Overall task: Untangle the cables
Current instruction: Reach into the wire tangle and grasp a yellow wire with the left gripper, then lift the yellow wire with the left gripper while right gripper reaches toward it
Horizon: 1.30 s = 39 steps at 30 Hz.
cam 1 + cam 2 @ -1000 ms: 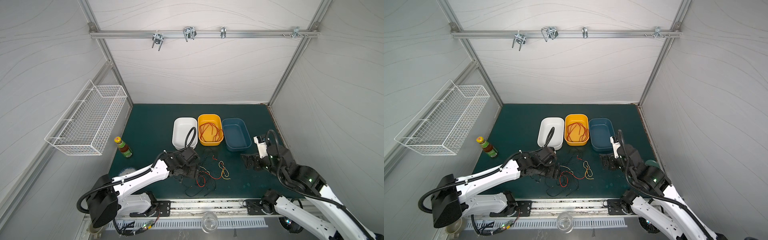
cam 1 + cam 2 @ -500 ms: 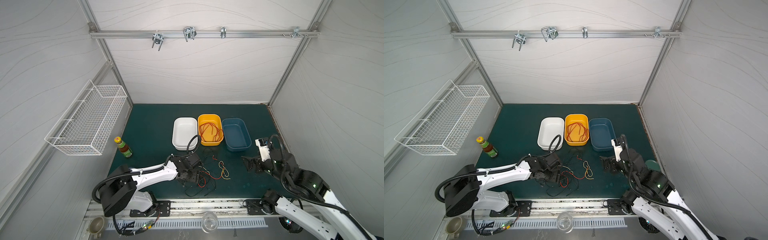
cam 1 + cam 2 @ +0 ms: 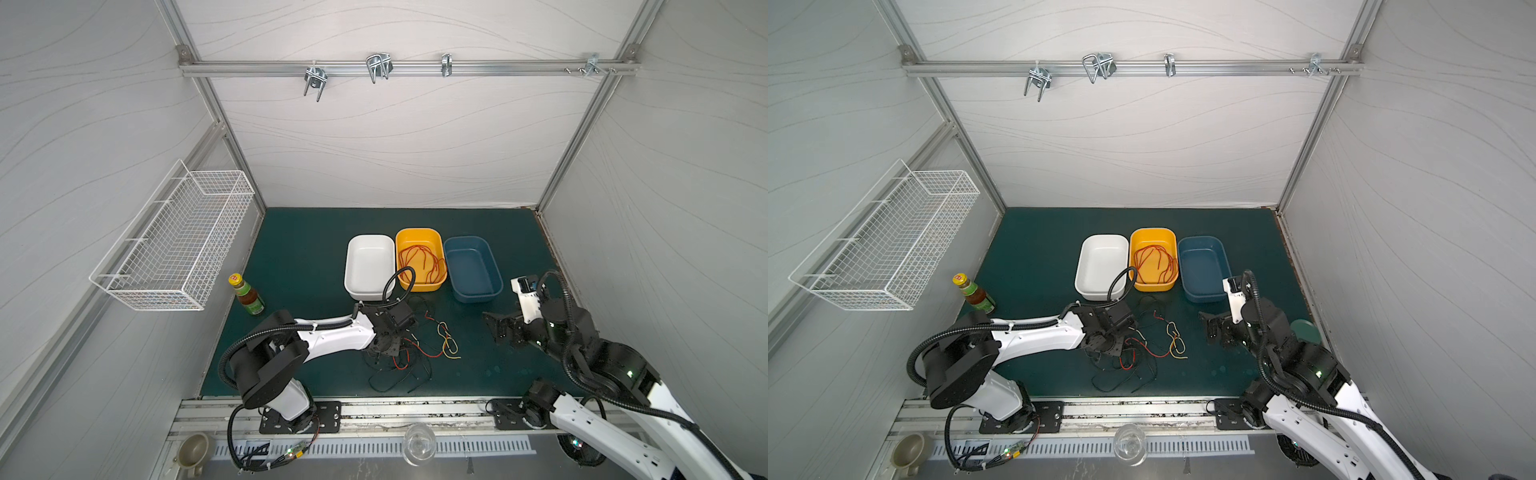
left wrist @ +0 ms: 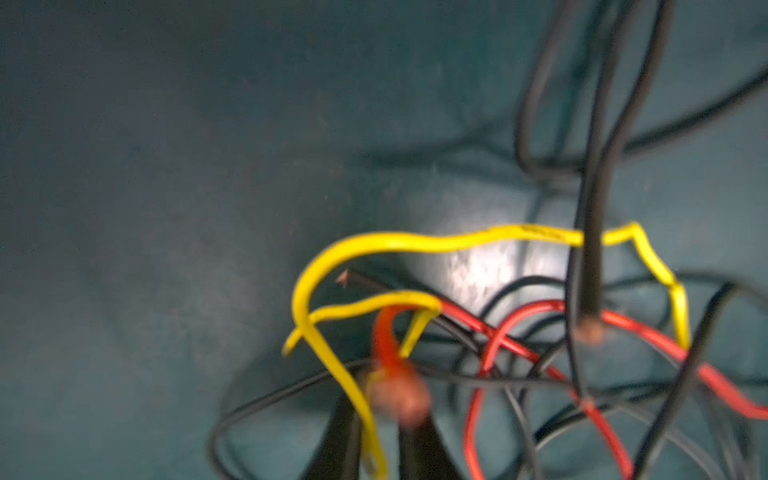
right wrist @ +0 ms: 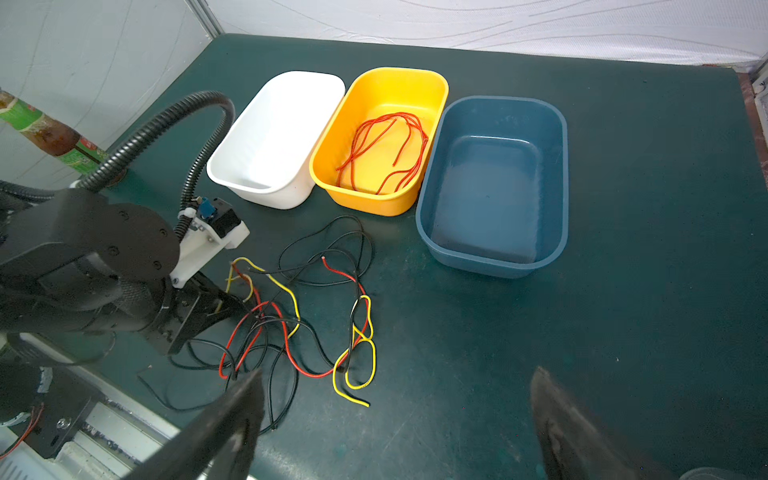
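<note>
A tangle of thin red, black and yellow cables (image 3: pixel 409 353) (image 3: pixel 1142 353) (image 5: pixel 291 316) lies on the green mat near the front, in both top views. My left gripper (image 3: pixel 384 347) (image 3: pixel 1104 347) (image 5: pixel 232 305) is down in the tangle's left side. In the left wrist view its dark fingers (image 4: pixel 376 419) are shut on a yellow cable (image 4: pixel 415 241), and a blurred red cable end lies beside them. Off to the right of the tangle, my right gripper (image 3: pixel 494 328) (image 5: pixel 397 374) hovers open and empty. More red cables (image 3: pixel 419 259) lie in the yellow bin (image 3: pixel 417 232).
A white bin (image 3: pixel 351 266) and a blue bin (image 3: pixel 473 297) flank the yellow one behind the tangle. A sauce bottle (image 3: pixel 246 295) stands at the left mat edge. A wire basket (image 3: pixel 174 245) hangs on the left wall. A glass (image 3: pixel 419 444) sits below the front rail.
My left gripper has dropped into the tangle and shut on the yellow cable. The right arm shifted slightly and stays open.
</note>
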Each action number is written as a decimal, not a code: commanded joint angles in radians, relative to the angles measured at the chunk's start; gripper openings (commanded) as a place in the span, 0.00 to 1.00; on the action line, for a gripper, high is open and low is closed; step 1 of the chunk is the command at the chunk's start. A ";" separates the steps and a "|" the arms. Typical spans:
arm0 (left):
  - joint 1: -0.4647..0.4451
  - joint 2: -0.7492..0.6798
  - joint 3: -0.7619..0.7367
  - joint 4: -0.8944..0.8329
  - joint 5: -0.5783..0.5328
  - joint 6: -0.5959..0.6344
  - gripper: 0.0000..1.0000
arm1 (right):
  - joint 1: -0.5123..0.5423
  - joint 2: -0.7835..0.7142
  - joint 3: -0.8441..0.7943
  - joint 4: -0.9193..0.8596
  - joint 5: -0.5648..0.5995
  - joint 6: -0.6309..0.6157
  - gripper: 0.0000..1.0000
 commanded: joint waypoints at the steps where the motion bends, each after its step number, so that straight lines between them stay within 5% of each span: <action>1: 0.037 0.037 0.056 -0.012 -0.051 0.029 0.00 | 0.006 -0.003 -0.005 0.023 -0.009 -0.015 0.99; 14: 0.122 -0.084 0.281 -0.205 -0.035 0.126 0.00 | 0.006 0.023 -0.014 0.041 -0.058 -0.025 0.99; 23: 0.124 -0.133 0.415 -0.289 0.068 0.277 0.00 | 0.013 0.062 -0.022 0.082 -0.230 -0.037 0.97; 39: 0.122 -0.158 0.417 -0.275 0.263 0.535 0.00 | 0.036 0.381 0.020 0.386 -0.435 0.053 0.68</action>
